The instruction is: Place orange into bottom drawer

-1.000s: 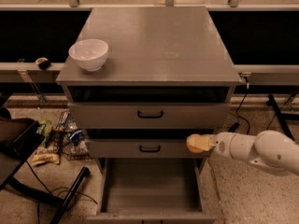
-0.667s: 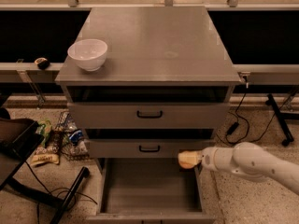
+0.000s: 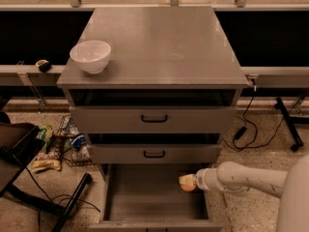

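1. Grips the orange point(image 3: 186, 182) with the gripper point(image 3: 193, 181), closed around it, low at the right side of the bottom drawer point(image 3: 145, 192).
2. Reaches in from the right, beneath the front of the middle drawer point(image 3: 154, 153), probably to pass clear of it.
3. Holds the fruit over the drawer floor near the right wall; cannot tell whether it touches, likely just above.
4. Finds the bottom drawer pulled out toward the near side, floor bare, ready to receive.
5. Ignores the white bowl point(image 3: 90, 56), far left on the desk point(image 3: 164, 42), well apart.
6. Calls next for gentle lowering before release, lest the round fruit roll.
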Action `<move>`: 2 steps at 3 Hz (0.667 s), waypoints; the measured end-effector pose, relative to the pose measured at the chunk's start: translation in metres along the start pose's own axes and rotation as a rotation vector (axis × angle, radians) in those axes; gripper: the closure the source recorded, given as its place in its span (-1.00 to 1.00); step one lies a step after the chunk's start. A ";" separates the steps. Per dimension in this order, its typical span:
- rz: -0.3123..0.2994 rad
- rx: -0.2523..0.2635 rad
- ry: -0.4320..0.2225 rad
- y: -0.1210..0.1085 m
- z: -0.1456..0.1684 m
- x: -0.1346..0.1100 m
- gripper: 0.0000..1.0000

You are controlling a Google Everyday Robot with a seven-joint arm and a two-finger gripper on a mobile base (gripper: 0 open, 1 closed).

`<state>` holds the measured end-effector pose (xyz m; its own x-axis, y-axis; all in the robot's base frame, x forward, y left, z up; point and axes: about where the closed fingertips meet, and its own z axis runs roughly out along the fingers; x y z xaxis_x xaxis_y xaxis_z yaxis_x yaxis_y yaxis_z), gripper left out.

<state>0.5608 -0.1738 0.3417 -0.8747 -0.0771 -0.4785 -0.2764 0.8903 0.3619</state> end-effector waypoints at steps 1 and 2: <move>0.001 0.007 0.008 -0.002 0.009 0.005 1.00; 0.000 0.016 0.049 0.001 0.029 0.013 1.00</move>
<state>0.5608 -0.1608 0.3123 -0.8931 -0.0986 -0.4389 -0.2704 0.8974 0.3487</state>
